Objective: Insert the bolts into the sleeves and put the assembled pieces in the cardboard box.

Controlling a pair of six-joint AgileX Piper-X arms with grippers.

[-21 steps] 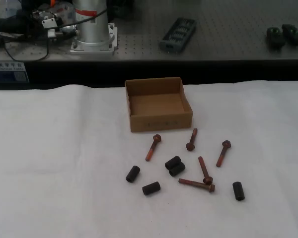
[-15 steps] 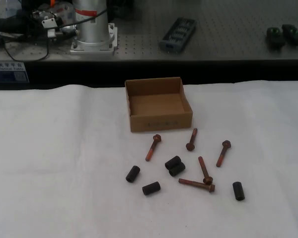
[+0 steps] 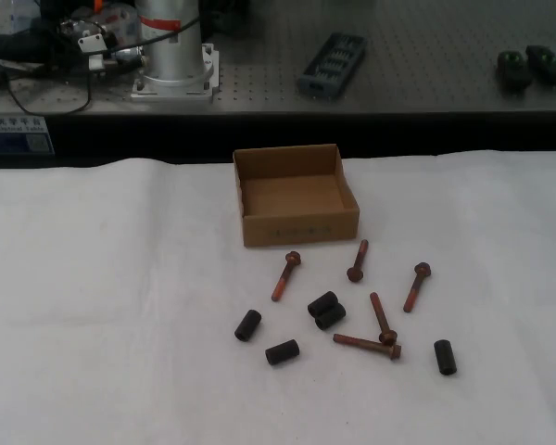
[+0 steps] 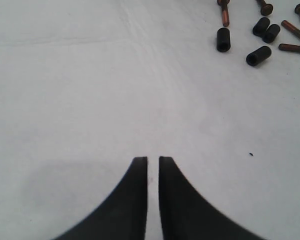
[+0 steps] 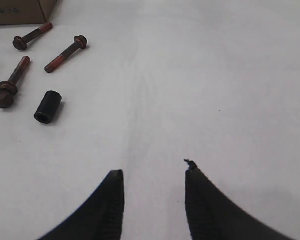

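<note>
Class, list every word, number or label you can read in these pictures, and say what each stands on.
Print on the front wall of the cardboard box: too small and blurred to read.
Writing on the blue plate at the far bench's edge: too blurred to read.

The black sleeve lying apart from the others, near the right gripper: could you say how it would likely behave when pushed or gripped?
Lying on its side, the sleeve would probably roll if nudged across its axis. It looks rigid, so it should hold shape in a grip.
</note>
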